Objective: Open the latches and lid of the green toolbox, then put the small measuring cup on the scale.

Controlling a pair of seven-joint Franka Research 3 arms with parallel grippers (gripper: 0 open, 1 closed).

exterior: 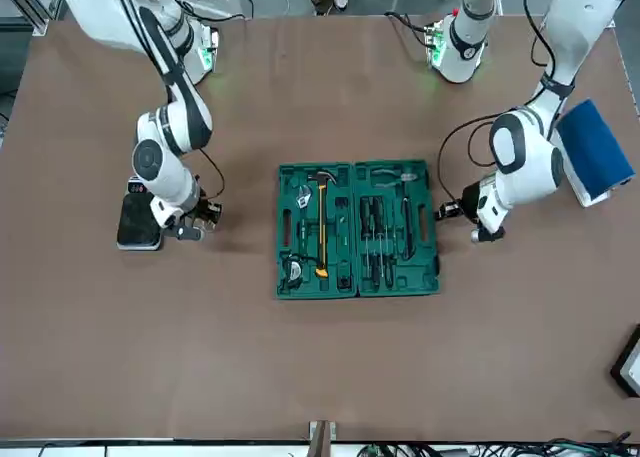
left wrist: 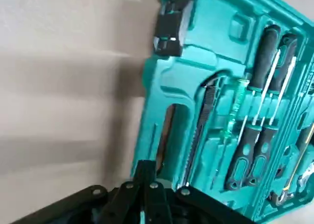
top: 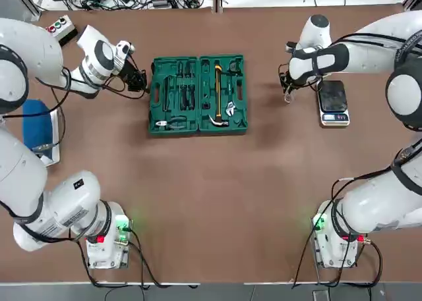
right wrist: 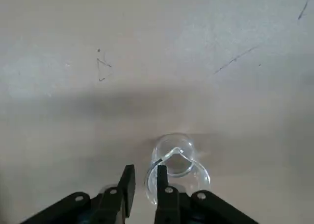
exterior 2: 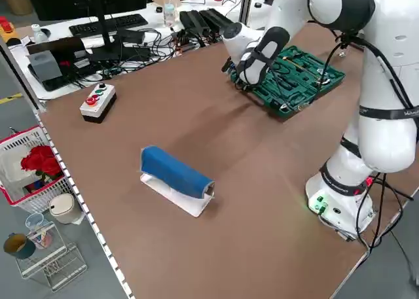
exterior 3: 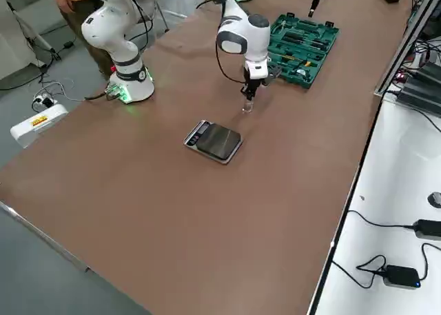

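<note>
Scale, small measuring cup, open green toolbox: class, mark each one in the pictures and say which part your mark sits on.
scale [top: 333,95]: top view, on its black platform.
small measuring cup [right wrist: 177,161]: right wrist view, on its clear rim.
green toolbox [exterior: 357,227]: front view, on the hinge line between its two open halves.

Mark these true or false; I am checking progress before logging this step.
1. The dark green plastic toolbox lies open, its hand tools showing. True.
2. The tiny clear measuring cup stands on the small black-topped digital scale. False: it is off the scale, beside it, right at the right gripper.
3. The left gripper is next to the toolbox's edge on the robot's left. True.
4. The yellow-handled hammer lies on the brown table outside the case. False: it sits in its slot inside the toolbox.
5. The scale's glossy platform has nothing on it. True.
</note>
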